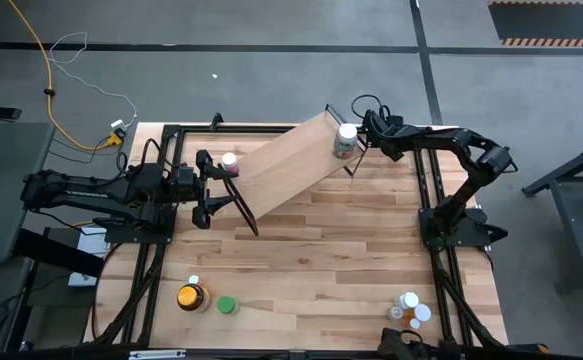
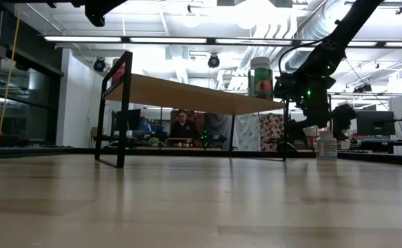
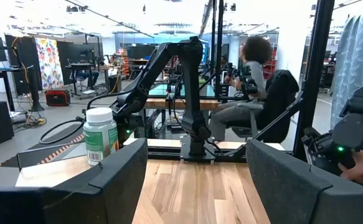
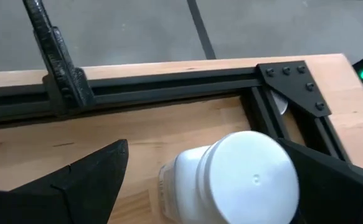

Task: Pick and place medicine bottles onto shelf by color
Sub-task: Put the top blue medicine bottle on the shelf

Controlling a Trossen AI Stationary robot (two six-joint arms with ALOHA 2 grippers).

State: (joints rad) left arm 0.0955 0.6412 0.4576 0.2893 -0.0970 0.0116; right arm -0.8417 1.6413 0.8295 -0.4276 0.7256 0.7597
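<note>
Two matte-black jointed arms; green status light on right arm; blunt black wedge-shaped claw fingers (image 4: 75,186).

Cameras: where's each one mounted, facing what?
High: overhead, straight down on the table; both arms.
Low: tabletop height, level under the shelf; right arm.
Left wrist: past the open left end effector along the shelf; right arm beyond.
Right wrist: down on the white-capped bottle, open right end effector around it.
Shared: that bottle, in low and right wrist.
</note>
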